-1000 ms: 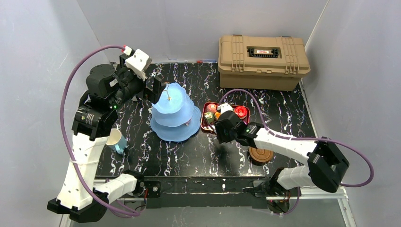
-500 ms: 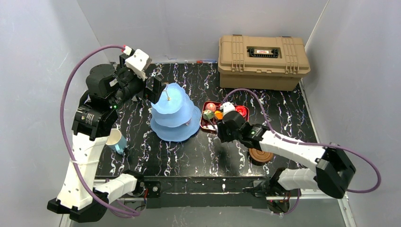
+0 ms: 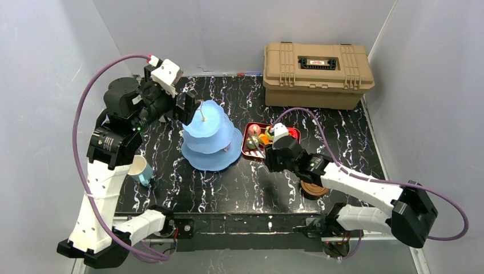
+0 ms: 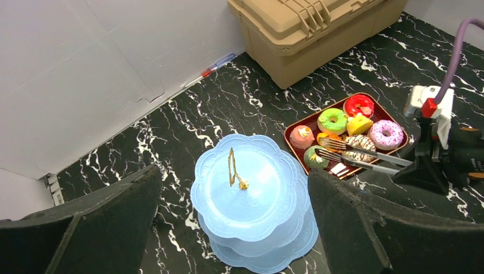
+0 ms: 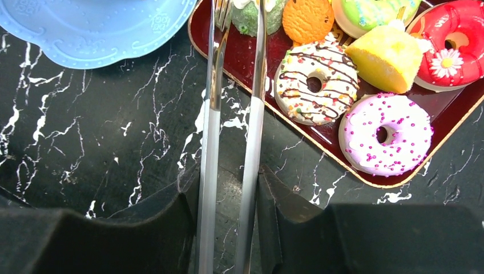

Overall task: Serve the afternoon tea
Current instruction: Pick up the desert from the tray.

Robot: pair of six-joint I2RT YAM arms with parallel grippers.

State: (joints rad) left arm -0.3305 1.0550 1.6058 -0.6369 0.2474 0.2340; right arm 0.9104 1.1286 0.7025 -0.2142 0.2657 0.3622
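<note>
The light blue three-tier stand [image 3: 211,137] [image 4: 251,194] stands mid-table with bare tiers. To its right, toy donuts and cakes fill a dark red tray [image 3: 246,149] [image 5: 319,154]: a chocolate-striped donut [image 5: 315,81], a pink donut [image 5: 388,134], a yellow cake [image 5: 385,57]. Metal tongs [image 5: 254,114] [image 4: 365,157] lie over the tray's near rim, tips beside a green cake [image 5: 251,14]. My right gripper [image 5: 228,177] [image 3: 268,157] presses both tong arms from outside. High to the left of the stand, my left gripper [image 4: 234,171] [image 3: 185,105] hangs wide open, holding nothing.
A tan plastic case [image 3: 317,74] stands at the back right. A white-and-teal cup [image 3: 140,170] lies near the left arm. Brown saucers [image 3: 315,187] are stacked at the front right, under the right forearm. Grey walls close in on both sides.
My right arm has risen a little, and its jaws have narrowed onto the tongs. The left arm has not moved.
</note>
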